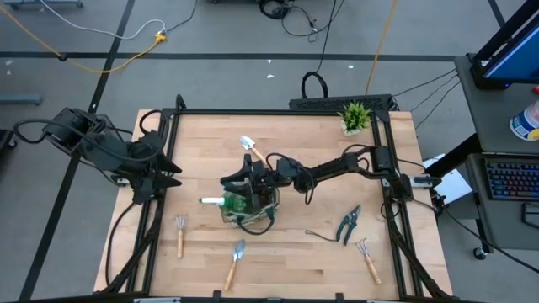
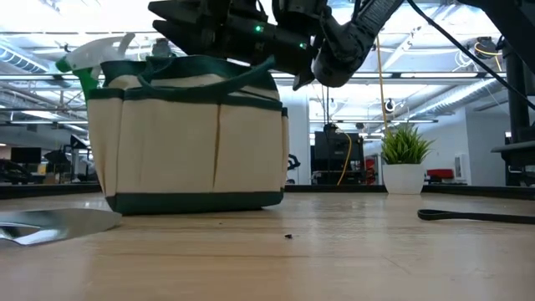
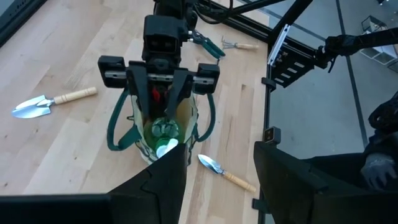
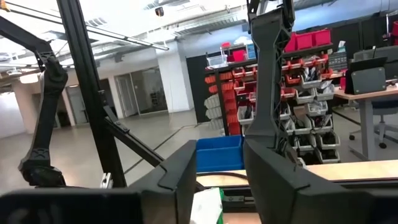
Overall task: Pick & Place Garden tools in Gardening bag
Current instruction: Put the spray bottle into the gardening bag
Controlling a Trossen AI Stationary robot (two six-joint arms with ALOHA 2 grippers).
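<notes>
The wooden table (image 1: pixel 295 252) fills the middle of the high view, framed by dark rails. The gardening bag (image 1: pixel 249 204) stands upright just left of the frame's centre; in the low view it fills the left half, beige panels with dark green trim. The right arm reaches in from the frame's right edge across the table, and its tool (image 1: pixel 253 178) sits directly over the bag's open top. The left wrist view shows this tool (image 3: pixel 163 84) with its fingers spread apart above the opening, a red-and-black item (image 3: pixel 155 94) showing between them; whether they touch it cannot be told. The left arm waits at the frame's left edge, its tool (image 1: pixel 168 174) off the table's left rail, its fingers (image 3: pixel 283 177) parted with nothing between them.

A green spray bottle (image 1: pixel 217 201) stands in the bag, its white nozzle poking out toward the left. Pruning shears (image 1: pixel 348 224) lie in the lower right of the table, well apart from the bag. A fork-rake (image 1: pixel 367 258) lies just below them near the lower right corner. A second fork-rake (image 1: pixel 179 234) lies lower left of the bag. A trowel (image 1: pixel 235 262) lies at the bottom centre. Another trowel (image 1: pixel 250 146) lies just above the bag. A small potted plant (image 1: pixel 354 117) stands at the table's upper right edge
</notes>
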